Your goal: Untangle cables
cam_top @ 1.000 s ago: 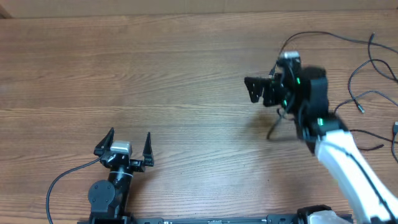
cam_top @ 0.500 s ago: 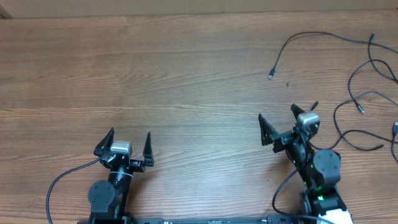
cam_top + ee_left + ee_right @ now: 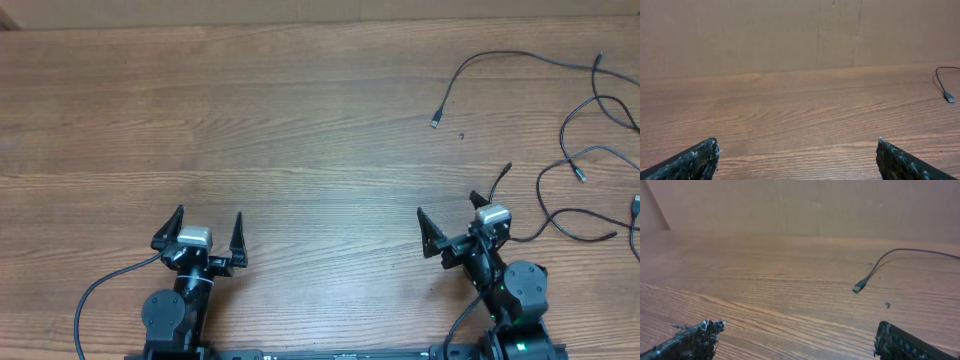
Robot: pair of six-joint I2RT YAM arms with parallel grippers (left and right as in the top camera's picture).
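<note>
Several thin black cables lie at the table's far right. One cable (image 3: 480,60) runs from the right edge to a plug tip (image 3: 436,122) left of the rest; it shows in the right wrist view (image 3: 890,255) and its tip in the left wrist view (image 3: 946,94). More cables (image 3: 575,185) loop near the right edge. My right gripper (image 3: 462,205) is open and empty near the front, below the plug tip. My left gripper (image 3: 209,222) is open and empty at the front left, far from the cables.
The wooden table (image 3: 250,120) spreads across the view. A small dark speck (image 3: 461,136) lies by the plug tip. A thick arm wire (image 3: 100,290) curves at the front left by the left base. A brown wall stands beyond the table's far edge (image 3: 790,35).
My right arm has pulled back from the cable's end to the front of the table, its gripper open. The cable with the plug tip stays where it lay. The left arm has not moved.
</note>
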